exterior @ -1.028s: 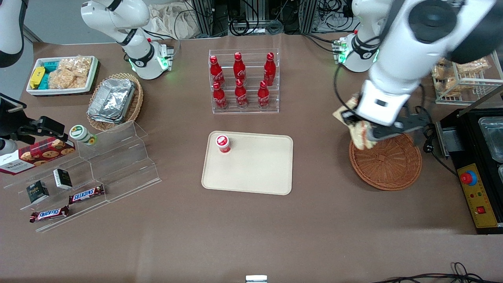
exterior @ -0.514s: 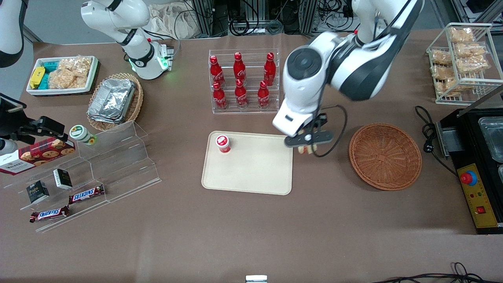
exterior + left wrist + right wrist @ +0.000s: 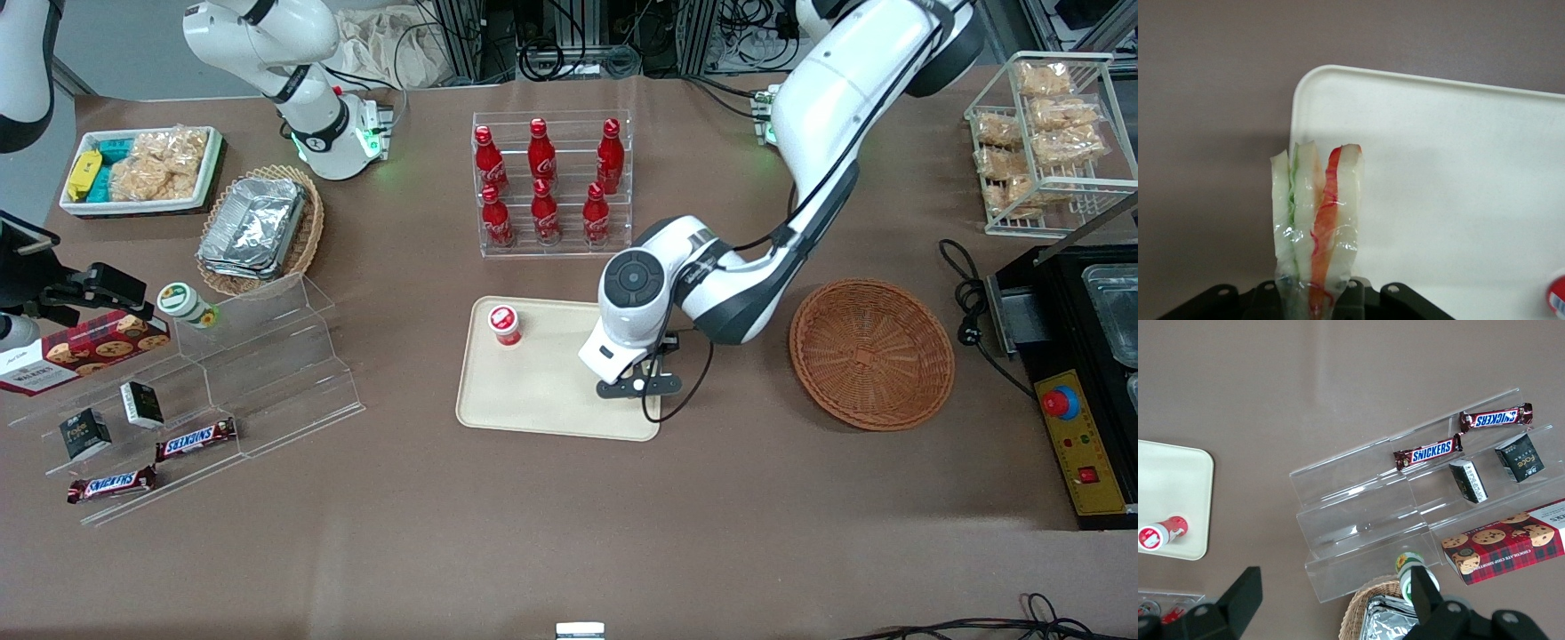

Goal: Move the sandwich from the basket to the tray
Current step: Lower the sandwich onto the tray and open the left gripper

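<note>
The left arm's gripper point(image 3: 640, 388) hangs low over the cream tray point(image 3: 551, 391), at the tray's corner nearest the front camera and toward the round basket. It is shut on the sandwich point(image 3: 1315, 213), a wedge of white bread with orange-red and green filling, wrapped in clear film. In the left wrist view the gripper point(image 3: 1315, 297) holds the sandwich by one end, and the sandwich stands over the rim of the tray point(image 3: 1438, 187). The sandwich is hidden under the arm in the front view. The reddish-brown wicker basket point(image 3: 871, 354) holds nothing.
A small red-capped bottle point(image 3: 505, 324) stands on the tray, toward the parked arm's end. A clear rack of cola bottles point(image 3: 551, 182) stands farther from the camera than the tray. A black appliance point(image 3: 1085, 356) sits beside the basket.
The gripper has carried the sandwich from over the basket across to the tray and has come down low over the tray's corner. The basket now shows empty.
</note>
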`<act>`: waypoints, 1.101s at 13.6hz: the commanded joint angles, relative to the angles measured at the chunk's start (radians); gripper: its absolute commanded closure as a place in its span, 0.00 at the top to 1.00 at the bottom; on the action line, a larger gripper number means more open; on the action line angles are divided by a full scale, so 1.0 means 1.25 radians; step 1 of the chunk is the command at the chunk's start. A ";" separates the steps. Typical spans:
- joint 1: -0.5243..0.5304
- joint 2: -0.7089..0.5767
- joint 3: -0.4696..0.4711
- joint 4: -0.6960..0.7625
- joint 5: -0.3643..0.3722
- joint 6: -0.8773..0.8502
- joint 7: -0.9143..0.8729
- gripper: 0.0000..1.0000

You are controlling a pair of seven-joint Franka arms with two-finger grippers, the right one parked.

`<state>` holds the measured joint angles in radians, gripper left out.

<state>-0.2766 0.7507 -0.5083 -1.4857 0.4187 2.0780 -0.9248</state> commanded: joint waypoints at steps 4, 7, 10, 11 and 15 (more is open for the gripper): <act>-0.024 0.077 0.007 0.029 0.074 0.029 -0.025 0.31; -0.023 0.087 0.007 0.030 0.077 0.043 -0.025 1.00; -0.014 0.076 0.007 0.036 0.066 0.048 -0.044 1.00; -0.011 0.059 0.005 0.037 0.064 0.047 -0.060 1.00; 0.002 -0.044 0.005 0.034 0.060 0.004 -0.164 1.00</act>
<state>-0.2733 0.7801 -0.5055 -1.4248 0.4925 2.1301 -1.0534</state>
